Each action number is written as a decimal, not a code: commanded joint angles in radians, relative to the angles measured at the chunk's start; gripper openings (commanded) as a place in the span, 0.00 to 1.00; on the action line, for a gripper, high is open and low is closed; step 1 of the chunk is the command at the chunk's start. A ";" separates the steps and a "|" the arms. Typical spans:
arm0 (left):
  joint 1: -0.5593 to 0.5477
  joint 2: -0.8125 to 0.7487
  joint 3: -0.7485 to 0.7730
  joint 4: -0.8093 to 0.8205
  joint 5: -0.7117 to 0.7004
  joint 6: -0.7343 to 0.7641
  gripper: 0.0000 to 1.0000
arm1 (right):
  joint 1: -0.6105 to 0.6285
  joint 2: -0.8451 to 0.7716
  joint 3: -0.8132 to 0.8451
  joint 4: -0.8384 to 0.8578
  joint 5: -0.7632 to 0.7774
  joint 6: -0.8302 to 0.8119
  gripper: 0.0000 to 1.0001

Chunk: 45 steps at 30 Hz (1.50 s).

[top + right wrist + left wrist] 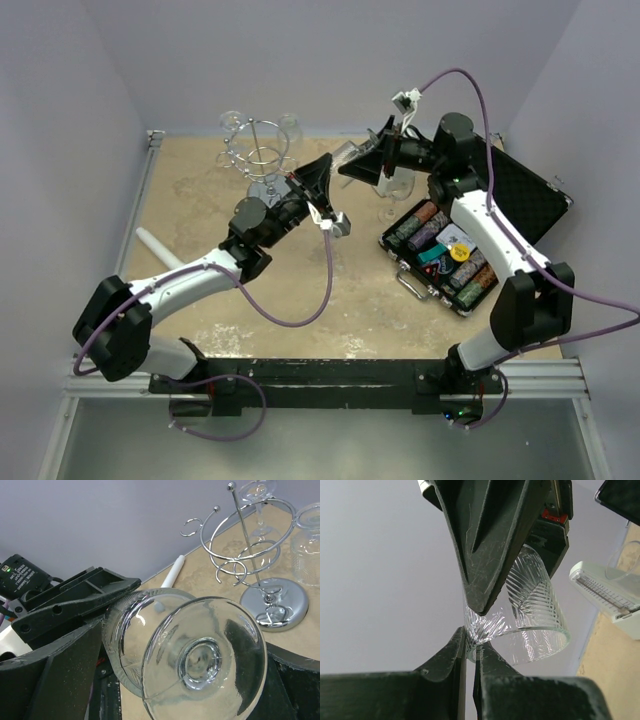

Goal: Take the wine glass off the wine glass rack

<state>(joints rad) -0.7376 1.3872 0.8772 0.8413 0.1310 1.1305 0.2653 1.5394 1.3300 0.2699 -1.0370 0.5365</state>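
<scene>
While my left gripper (pixel 471 647) is pinched tight on the thin rim of the wine glass (pixel 535 615), I see its clear, ribbed bowl lying sideways in mid-air, the smooth round foot facing my right wrist camera. My right gripper (pixel 362 163) stands wide on either side of it. The wine glass rack (pixel 274 600), chrome wire curls over a shiny disc base, sits apart on the mottled tan table (pixel 300 300).

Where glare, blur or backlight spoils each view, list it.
Right wrist: highlights on the wine glass foot, glints on the wine glass rack. Left wrist: dark jaws backlit against the pale wall. Top external: even light, sharp, though the glass barely shows.
</scene>
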 commanded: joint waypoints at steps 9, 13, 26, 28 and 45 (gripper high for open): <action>0.000 -0.094 0.155 0.027 0.016 -0.242 0.00 | -0.006 0.043 -0.049 0.181 -0.185 0.003 0.98; -0.005 -0.099 0.161 0.018 0.006 -0.222 0.00 | -0.009 0.105 -0.097 0.489 -0.360 0.331 0.99; -0.003 -0.120 0.194 -0.063 -0.074 -0.268 0.00 | -0.037 0.099 -0.098 0.440 -0.325 0.272 0.98; -0.003 -0.125 0.192 -0.088 -0.093 -0.262 0.00 | -0.073 0.071 -0.106 0.408 -0.299 0.220 0.99; 0.003 0.054 0.650 -0.974 0.067 -0.333 0.00 | -0.262 -0.214 -0.017 -0.132 0.555 -0.458 0.99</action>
<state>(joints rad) -0.7345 1.3605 1.3823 0.1143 0.0826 0.8242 0.0021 1.3529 1.2846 0.2062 -0.7136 0.2100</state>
